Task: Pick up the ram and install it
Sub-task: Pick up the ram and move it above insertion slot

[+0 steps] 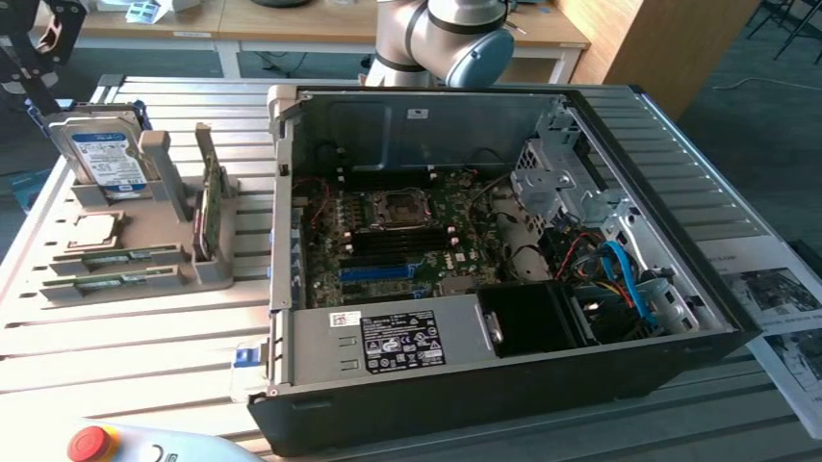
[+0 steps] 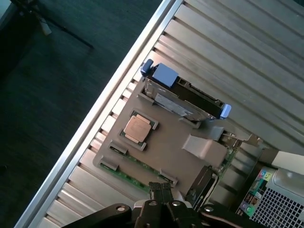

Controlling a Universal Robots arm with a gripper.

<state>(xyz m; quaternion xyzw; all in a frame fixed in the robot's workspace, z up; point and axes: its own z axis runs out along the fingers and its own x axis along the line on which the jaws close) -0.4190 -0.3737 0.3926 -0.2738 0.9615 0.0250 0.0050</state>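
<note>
Gripper (image 2: 160,192) is hovering above the gray holder (image 2: 166,142), over the edge farthest from the hard drive (image 2: 183,95). Its fingers are pressing together, pad against pad.

The ram (image 2: 134,178) is standing on its long edge in the holder's outermost slot, along that same edge. A matching green stick (image 1: 129,256) is sitting in the holder's next slot inward. A CPU (image 2: 138,128) is resting near the holder's middle. The open computer case (image 1: 514,289) is standing just beside the holder.
</note>
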